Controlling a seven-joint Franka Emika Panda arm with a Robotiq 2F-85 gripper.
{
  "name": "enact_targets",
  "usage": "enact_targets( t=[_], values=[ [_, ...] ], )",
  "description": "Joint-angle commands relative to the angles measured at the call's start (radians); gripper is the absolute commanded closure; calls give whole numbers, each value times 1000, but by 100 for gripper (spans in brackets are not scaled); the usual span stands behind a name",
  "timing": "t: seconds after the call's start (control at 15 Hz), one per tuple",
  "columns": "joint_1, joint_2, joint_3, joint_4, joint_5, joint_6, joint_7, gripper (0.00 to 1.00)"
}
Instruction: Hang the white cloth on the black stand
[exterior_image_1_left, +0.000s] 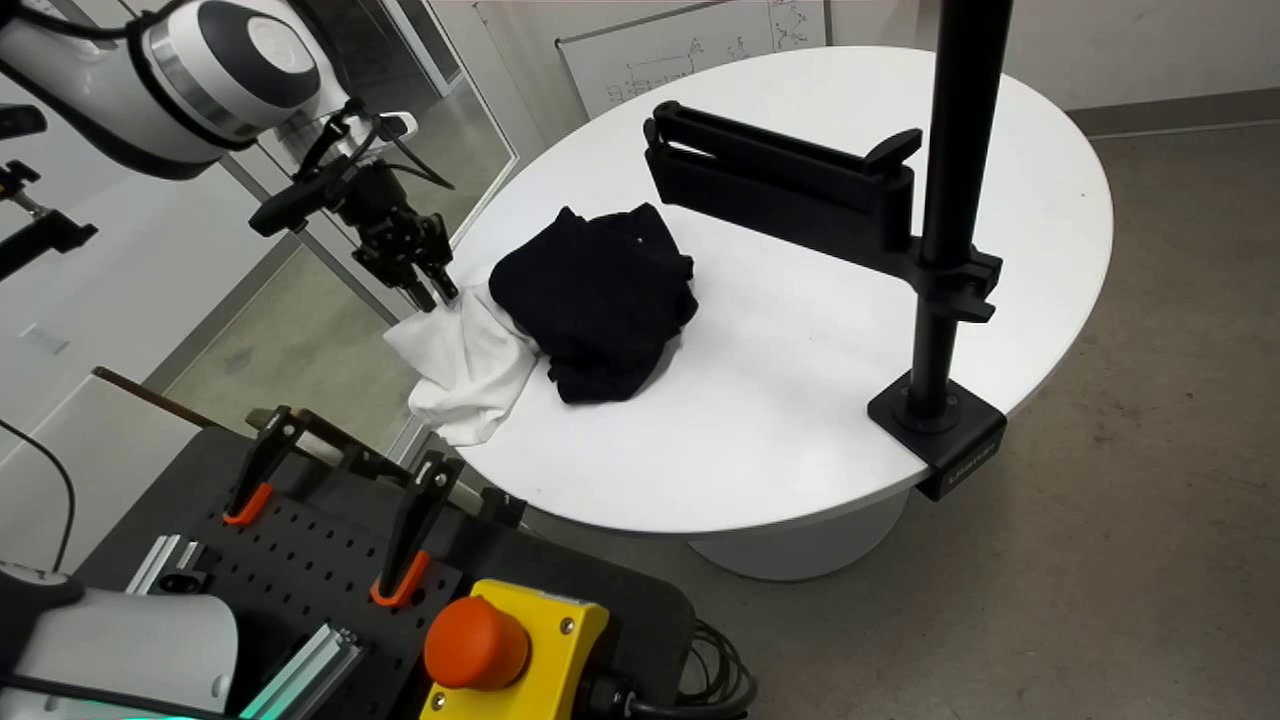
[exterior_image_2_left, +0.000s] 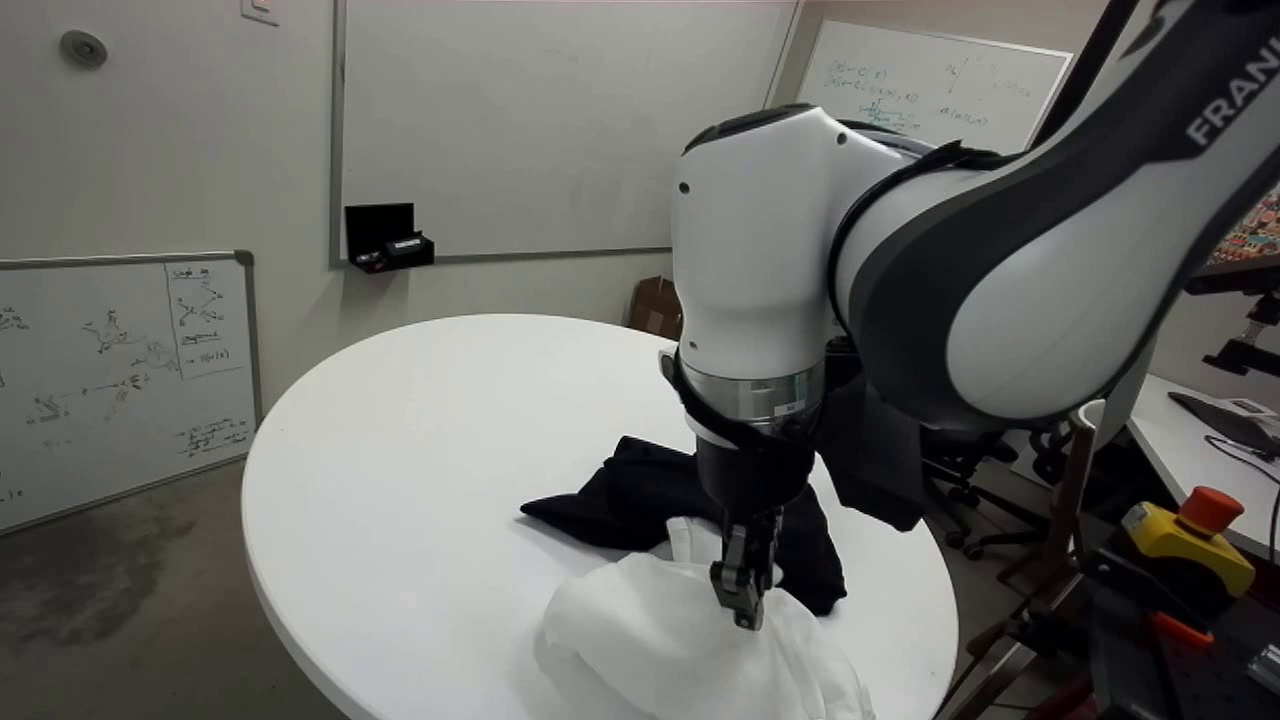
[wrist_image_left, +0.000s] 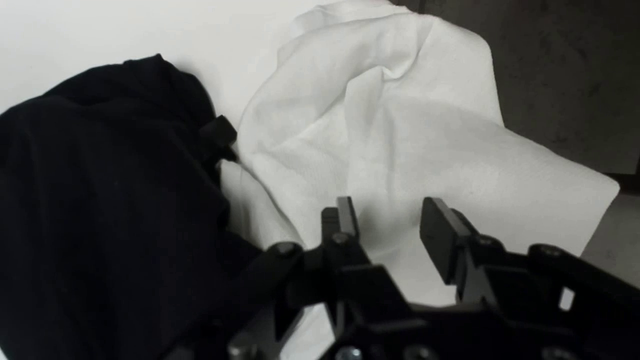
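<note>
The white cloth (exterior_image_1_left: 470, 370) lies crumpled at the edge of the round white table. It also shows in an exterior view (exterior_image_2_left: 650, 640) and fills much of the wrist view (wrist_image_left: 440, 135). My gripper (wrist_image_left: 390, 215) is open, with a gap between its fingers and the white cloth below them. In both exterior views the gripper (exterior_image_1_left: 437, 297) (exterior_image_2_left: 745, 605) points down at the cloth, fingertips at or just above it; exact contact cannot be told. No cloth is visibly pinched. The black stand (exterior_image_1_left: 960, 150) rises from a clamp on the table's edge, with a folded side arm (exterior_image_1_left: 780, 185).
A dark cloth (exterior_image_1_left: 600, 300) lies bunched beside the white cloth, also in the wrist view (wrist_image_left: 100, 200). The round white table (exterior_image_1_left: 790, 410) carries both. A yellow box with a red button (exterior_image_1_left: 520, 650) and orange-tipped clamps (exterior_image_1_left: 405, 580) sit on the robot's dark base.
</note>
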Motion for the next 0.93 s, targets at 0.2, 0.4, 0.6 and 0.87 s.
enact_targets(
  t=[0.2, 0.4, 0.6, 0.87],
  values=[
    [16, -4, -18, 7, 24, -16, -5, 100],
    [14, -6, -22, 3, 24, -14, -6, 100],
    [12, -11, -24, -1, 24, -10, -7, 100],
    [5, -56, -12, -35, 28, 19, -22, 100]
  ],
)
